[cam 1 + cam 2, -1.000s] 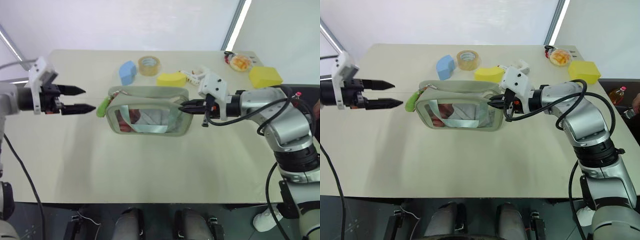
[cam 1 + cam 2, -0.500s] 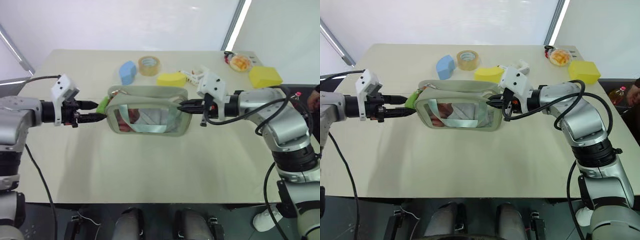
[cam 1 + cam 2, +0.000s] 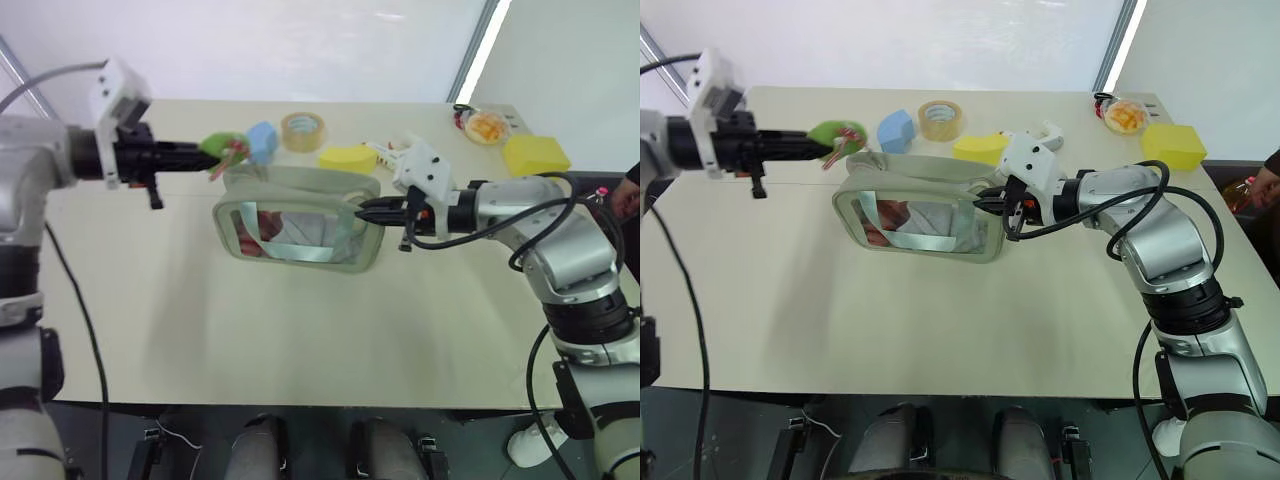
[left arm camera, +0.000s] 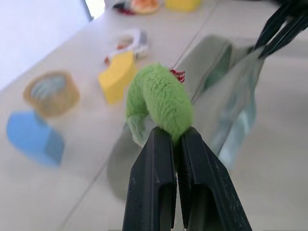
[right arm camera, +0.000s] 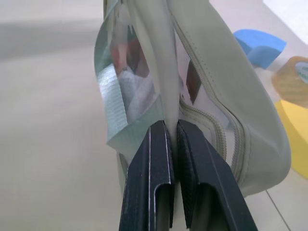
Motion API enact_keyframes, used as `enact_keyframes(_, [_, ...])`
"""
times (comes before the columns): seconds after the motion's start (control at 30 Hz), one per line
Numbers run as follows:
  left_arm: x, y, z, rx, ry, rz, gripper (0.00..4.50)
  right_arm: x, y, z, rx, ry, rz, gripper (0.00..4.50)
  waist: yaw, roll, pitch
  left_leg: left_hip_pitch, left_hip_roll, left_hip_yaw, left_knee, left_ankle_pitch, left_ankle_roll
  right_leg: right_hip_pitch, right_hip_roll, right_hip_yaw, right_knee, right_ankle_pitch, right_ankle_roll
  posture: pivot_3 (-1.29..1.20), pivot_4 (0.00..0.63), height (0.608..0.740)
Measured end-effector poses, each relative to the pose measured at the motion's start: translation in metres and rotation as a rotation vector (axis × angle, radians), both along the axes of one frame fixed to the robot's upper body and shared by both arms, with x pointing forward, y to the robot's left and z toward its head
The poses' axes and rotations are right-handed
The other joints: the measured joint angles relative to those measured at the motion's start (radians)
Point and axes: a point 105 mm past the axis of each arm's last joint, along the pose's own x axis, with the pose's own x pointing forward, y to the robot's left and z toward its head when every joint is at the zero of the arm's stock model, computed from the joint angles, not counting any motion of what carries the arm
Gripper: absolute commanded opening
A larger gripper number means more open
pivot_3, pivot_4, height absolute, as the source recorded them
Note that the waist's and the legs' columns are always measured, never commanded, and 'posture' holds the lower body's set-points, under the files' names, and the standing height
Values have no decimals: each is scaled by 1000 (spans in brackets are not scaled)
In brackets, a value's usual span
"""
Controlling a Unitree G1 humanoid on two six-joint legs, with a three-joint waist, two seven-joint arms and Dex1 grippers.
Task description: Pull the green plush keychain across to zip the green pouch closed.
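My left gripper (image 4: 174,137) has its jaws clamped on the green plush keychain (image 4: 161,101), held up beyond the green pouch's (image 3: 300,225) left corner. The pouch sits mid-surface (image 3: 300,340). My right gripper (image 5: 172,127) pinches the pouch's right end. I can read no writing anywhere.

Left arm extended from the left, wrist roughly level, pointing inward toward the right. Left gripper (image 3: 205,153) has both black fingers pressed together on the small lime-green fuzzy plush keychain (image 4: 161,98). Right arm bent at the elbow, forearm reaching in toward the left. Right gripper (image 3: 366,212) pinched tight on the end of the pale sage-green fabric pouch (image 5: 216,115)
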Motion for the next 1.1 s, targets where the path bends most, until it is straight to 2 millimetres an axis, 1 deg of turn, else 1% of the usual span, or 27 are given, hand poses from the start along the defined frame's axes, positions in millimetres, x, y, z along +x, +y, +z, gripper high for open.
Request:
enact_keyframes(0.07, [5, -21, -12, 16, 10, -41, 20, 0, 2, -1, -1, 0, 6, 0, -2, 0, 0, 0, 0, 0, 0, 0, 0, 0, 0, 0, 0, 0, 0, 0, 150, 740])
enact_keyframes(0.13, [8, -34, -25, 68, 2, -68, 20, 0, 3, 0, 0, -2, 9, 0, -8, 0, 0, 0, 0, 0, 0, 0, 0, -1, 0, 0, 0, 0, 0, 0, 150, 740])
enact_keyframes(0.2, [8, -37, -34, 119, -18, -85, 20, 0, 4, -1, 2, -3, 10, 0, -9, 0, 0, 0, 0, 1, -1, 0, 0, -1, 0, 0, 0, 0, 0, 0, 150, 740])
enact_keyframes(0.27, [9, -35, -40, 153, -36, -93, 20, 0, 4, -1, 2, -2, 8, 0, -5, 0, 0, 0, 0, 1, 0, 0, -1, -1, 0, 0, 0, 0, 0, 0, 150, 740])
enact_keyframes(0.37, [11, -30, -42, 168, -41, -93, 963, 1, 3, -1, -1, -5, -1, 0, -2, 0, 0, 0, 0, 1, 0, 0, 0, 0, 0, 0, -1, 0, 0, 0, 150, 740])
enact_keyframes(0.43, [11, -27, -41, 160, -25, -98, 1924, 1, 2, 0, -3, -8, -8, 0, -2, 0, 0, 0, 0, 0, 0, 0, 0, 0, 0, 0, -1, 0, 0, 0, 150, 740])
enact_keyframes(0.5, [12, -26, -35, 153, -22, -90, 2906, 2, 2, 0, -2, -10, -11, 0, -2, 0, 0, 0, 0, 0, 0, 0, 0, 0, 0, 0, -1, 0, 0, 0, 150, 740])
enact_keyframes(0.53, [12, -24, -32, 155, -22, -87, 2906, 2, 2, 0, -1, -11, -11, 0, -2, 0, 0, 0, 0, 0, 0, 0, 0, 0, 0, 0, -1, 0, 0, 0, 150, 740])
enact_keyframes(0.63, [4, -3, -26, 226, -4, -78, 2906, 2, 3, 0, -1, -12, -8, 0, -10, 0, 0, 0, 1, 1, -1, 0, 0, -2, 1, 0, 0, 0, 0, 0, 150, 740])
enact_keyframes(0.73, [-1, 14, -22, 264, 10, -51, 2906, 2, 3, 0, -3, -14, -11, 0, -5, 0, 0, 0, 1, 1, -1, 0, -1, -2, 1, 0, 0, 0, 0, 0, 150, 740])
enact_keyframes(0.8, [-4, 24, -24, 277, 25, -29, 2906, 3, 2, 0, -4, -19, -13, 0, -2, 0, 0, 0, 1, 0, 0, 0, 0, 0, 0, 0, -1, 0, 0, 0, 150, 740])
enact_keyframes(0.87, [-5, 33, -40, 293, 63, -8, 2906, 3, 2, 0, -2, -18, -13, 0, -2, 0, 0, 1, 1, 0, 0, 0, 0, 0, 0, 0, 0, 0, 0, 0, 150, 740])
enact_keyframes(0.93, [-3, 34, -64, 285, 112, 4, 2906, 4, 2, -1, 2, -15, -14, 0, -2, 0, 0, 0, 1, 0, 0, 0, 0, -1, 0, 0, 0, 0, 0, 0, 150, 740])
enact_keyframes(1.0, [2, 29, -75, 252, 126, 21, 2906, 5, 3, -1, 4, -15, -14, 0, -2, 0, 0, 0, 1, 0, 0, 0, 0, 0, 0, 0, 0, 0, 0, 0, 150, 740])
enact_keyframes(1.07, [3, 30, -81, 251, 124, 34, 2906, 5, 4, -1, 4, -13, -8, 0, -4, 0, 0, 0, 1, 0, 0, 0, 0, -1, 0, 0, 0, 0, 0, 0, 150, 740])
enact_keyframes(1.1, [4, 30, -83, 249, 122, 37, 2669, 4, 4, -1, 4, -12, -6, 0, -4, 0, 0, 0, 1, 0, 0, 0, 0, -1, 0, 0, 0, 0, 0, 0, 150, 740])
